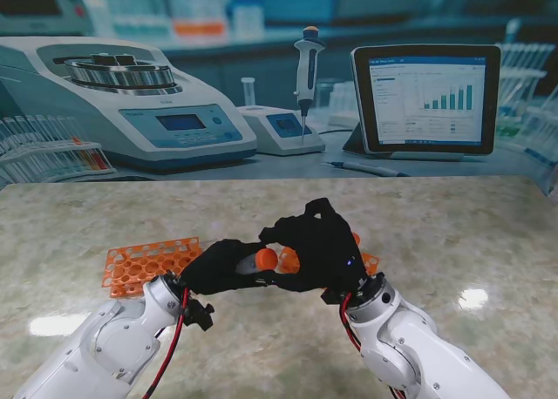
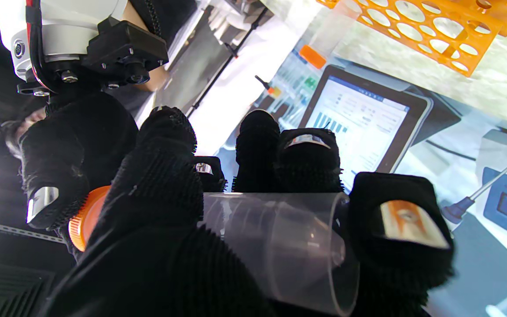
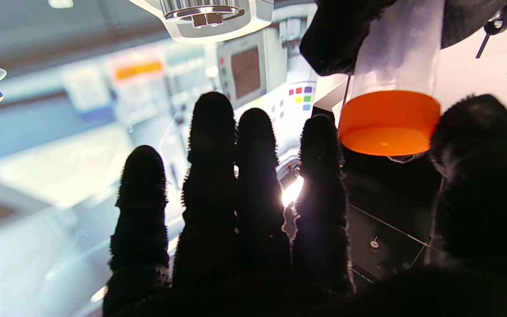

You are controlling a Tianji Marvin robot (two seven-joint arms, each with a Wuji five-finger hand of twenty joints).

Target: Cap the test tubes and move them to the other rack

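Marble-patterned table [image 1: 453, 233] fills the lower half of the stand view, with a lab backdrop across the upper part. At the left of centre lies an orange rack [image 1: 144, 264], flat on the table, its round holes facing up. Just right of it the left hand [image 1: 222, 268], gloved in black, rises from the lower left corner and is closed around a clear test tube [image 2: 280, 242]. In the left wrist view the tube lies across the fingers [image 2: 161, 176], with a finger at its open-looking clear end and an orange cap [image 2: 84, 218] at the other end.

At the middle of the stand view that cap [image 1: 265, 259] shows as an orange spot between the two hands, held over the table near the robot. The right hand [image 1: 318, 242] meets it from the right, arched over the cap. In the right wrist view its four fingers [image 3: 209, 176] stand straight and apart from the cap [image 3: 387, 121], which sits beside the thumb [image 3: 482, 167]; whether the thumb touches the cap cannot be told, so its grip is uncertain.

Behind the right hand, a second orange rack [image 1: 368, 261] peeks out on the table.
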